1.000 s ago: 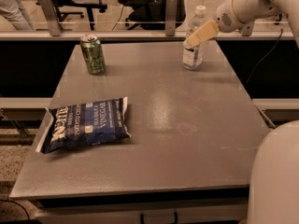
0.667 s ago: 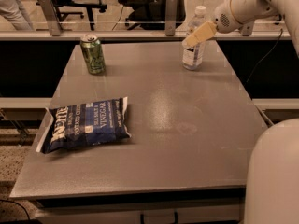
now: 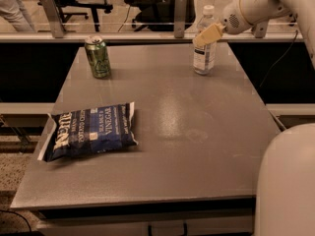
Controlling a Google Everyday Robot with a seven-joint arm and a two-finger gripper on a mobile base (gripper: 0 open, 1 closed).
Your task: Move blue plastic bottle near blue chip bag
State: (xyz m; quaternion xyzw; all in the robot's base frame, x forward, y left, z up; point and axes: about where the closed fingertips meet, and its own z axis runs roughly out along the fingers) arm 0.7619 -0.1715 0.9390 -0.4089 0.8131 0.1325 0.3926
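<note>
The blue plastic bottle, clear with a white cap and white label, stands upright at the far right of the grey table. My gripper reaches in from the upper right and sits at the bottle's upper part, in front of it. The blue chip bag, dark blue with white lettering, lies flat at the table's near left and overhangs the left edge a little. The bottle and the bag are far apart, across the table from each other.
A green soda can stands at the far left of the table. A rail with posts runs behind the far edge, with office chairs beyond. My white body fills the lower right corner.
The gripper has shifted very slightly left at the bottle. The bottle has moved slightly; the can and bag have not moved.
</note>
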